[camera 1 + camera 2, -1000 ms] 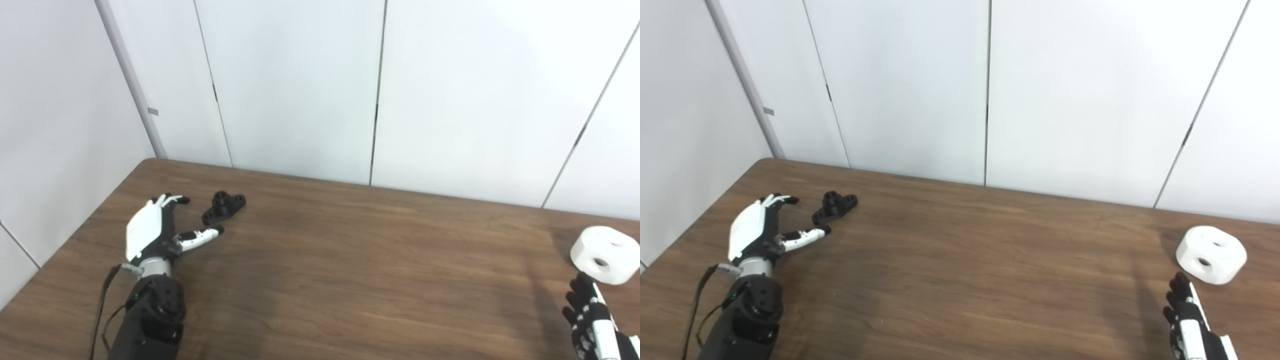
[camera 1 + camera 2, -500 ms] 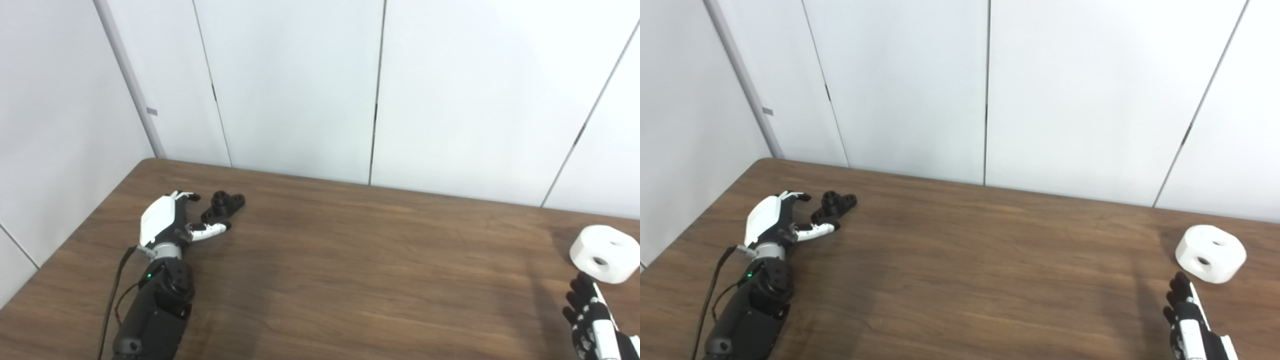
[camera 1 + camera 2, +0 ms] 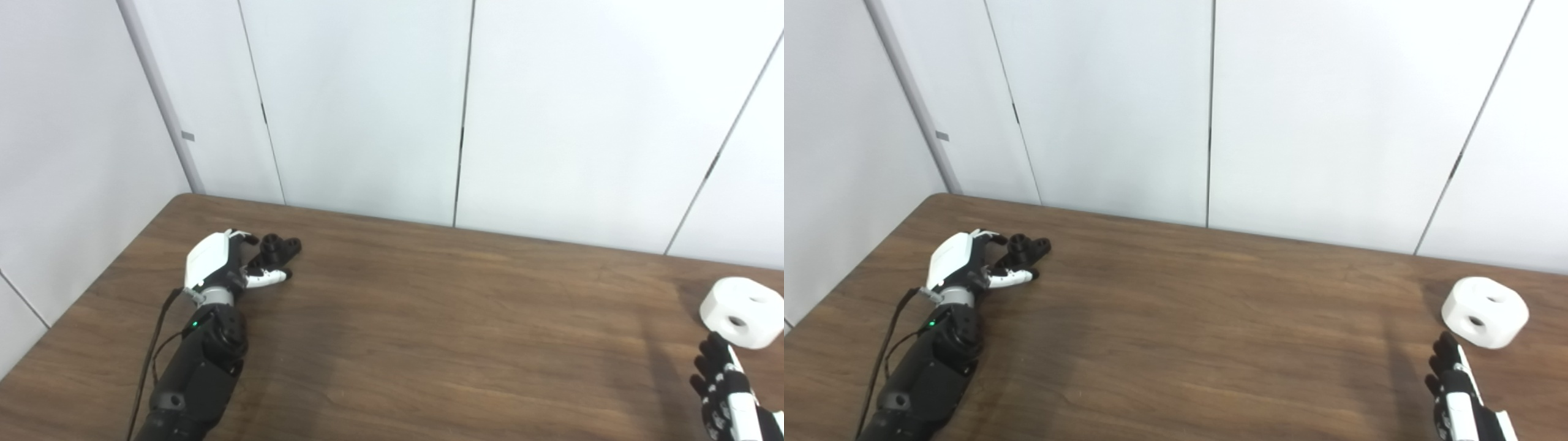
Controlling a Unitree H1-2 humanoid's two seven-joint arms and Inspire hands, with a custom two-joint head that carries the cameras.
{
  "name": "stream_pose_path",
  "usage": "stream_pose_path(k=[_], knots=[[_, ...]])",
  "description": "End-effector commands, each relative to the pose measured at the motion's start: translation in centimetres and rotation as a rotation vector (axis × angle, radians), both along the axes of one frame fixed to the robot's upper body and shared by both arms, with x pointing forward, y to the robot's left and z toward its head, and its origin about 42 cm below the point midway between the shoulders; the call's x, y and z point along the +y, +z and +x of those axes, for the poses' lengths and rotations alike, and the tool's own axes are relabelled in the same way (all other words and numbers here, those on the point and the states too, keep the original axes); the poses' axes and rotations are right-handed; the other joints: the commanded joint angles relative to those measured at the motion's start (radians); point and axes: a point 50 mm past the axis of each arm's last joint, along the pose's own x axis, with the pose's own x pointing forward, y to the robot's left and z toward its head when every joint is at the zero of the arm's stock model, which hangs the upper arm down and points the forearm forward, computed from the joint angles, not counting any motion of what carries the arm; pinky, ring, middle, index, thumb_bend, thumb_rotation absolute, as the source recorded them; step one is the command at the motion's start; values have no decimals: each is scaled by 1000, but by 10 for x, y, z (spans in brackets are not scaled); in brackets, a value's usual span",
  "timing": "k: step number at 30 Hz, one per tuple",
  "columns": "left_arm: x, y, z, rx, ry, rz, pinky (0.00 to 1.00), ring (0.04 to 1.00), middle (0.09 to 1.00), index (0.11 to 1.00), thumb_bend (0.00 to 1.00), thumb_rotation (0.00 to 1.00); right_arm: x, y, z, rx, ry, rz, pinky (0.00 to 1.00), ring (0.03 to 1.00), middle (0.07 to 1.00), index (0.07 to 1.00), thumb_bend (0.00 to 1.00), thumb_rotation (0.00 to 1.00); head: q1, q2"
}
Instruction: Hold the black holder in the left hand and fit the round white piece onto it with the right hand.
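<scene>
The black holder point(image 3: 280, 248) lies on the brown table point(image 3: 441, 318) at the far left. My left hand point(image 3: 222, 264) is right beside it, fingers apart on either side of its near end; no closed grip shows. The round white piece point(image 3: 741, 312) with holes lies at the far right edge. My right hand point(image 3: 726, 392) rests open just in front of it, a short gap away, partly cut off by the picture's edge.
White wall panels point(image 3: 367, 110) stand right behind the table's back edge. The table's left edge runs close to my left arm point(image 3: 196, 373).
My left hand has moved forward and to the right until its fingers bracket the black holder. The holder, the white piece and my right hand have stayed put.
</scene>
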Motion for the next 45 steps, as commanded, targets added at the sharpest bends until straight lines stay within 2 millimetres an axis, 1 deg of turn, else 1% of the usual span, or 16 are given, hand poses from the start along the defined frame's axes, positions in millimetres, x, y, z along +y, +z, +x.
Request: stream_pose_path(k=[1, 7, 12, 19, 23, 28, 31, 35, 41, 43, 44, 45], knots=[[8, 28, 13, -84, 1, 45, 1000, 998, 935, 763, 867, 317, 4, 16, 1, -67, 1, -3, 1000, 1000, 1000, 1000, 496, 959, -1, 3], [7, 26, 13, -71, 0, 43, 1000, 994, 924, 749, 860, 307, 4, 18, -1, -65, -1, -5, 1000, 1000, 1000, 1000, 466, 969, -6, 5], [9, 25, 12, -62, 1, 42, 1000, 994, 917, 726, 849, 290, 5, 20, -2, -61, 2, 2, 1000, 1000, 1000, 1000, 479, 946, -6, 9], [13, 22, 11, -37, 24, 48, 1000, 993, 912, 715, 848, 289, 6, 22, -3, -57, 3, -6, 1000, 1000, 1000, 1000, 461, 960, -2, 13], [14, 22, 10, -31, 32, 44, 1000, 989, 905, 710, 842, 268, 6, 21, -3, -58, 6, 1, 1000, 1000, 1000, 1000, 452, 967, -6, 12], [15, 20, 10, -15, 40, 42, 1000, 987, 904, 712, 840, 268, 5, 21, -2, -57, 8, 6, 1000, 1000, 1000, 1000, 460, 945, -6, 12], [16, 20, 10, -10, 44, 41, 1000, 984, 901, 707, 838, 256, 5, 21, -3, -56, 3, -3, 1000, 1000, 1000, 1000, 448, 955, -6, 12], [16, 20, 9, -5, 40, 50, 1000, 982, 896, 693, 830, 252, 6, 22, -4, -55, 4, -1, 1000, 1000, 1000, 1000, 459, 948, -8, 15], [17, 18, 10, -23, 30, 33, 1000, 972, 878, 640, 812, 184, 6, 22, -6, -50, 0, 1, 1000, 1000, 1000, 1000, 440, 953, -9, 16], [17, 17, 11, -33, 25, 24, 1000, 970, 870, 613, 798, 152, 7, 23, -6, -49, -1, -2, 1000, 1000, 1000, 1000, 440, 952, -10, 16], [17, 17, 11, -39, 22, 21, 1000, 965, 862, 542, 636, 102, 7, 23, -6, -50, 0, -4, 1000, 1000, 1000, 1000, 439, 960, -10, 16], [17, 17, 12, -45, 20, 20, 1000, 963, 858, 516, 581, 84, 7, 23, -6, -52, 2, -4, 1000, 1000, 1000, 1000, 436, 964, -10, 16]])
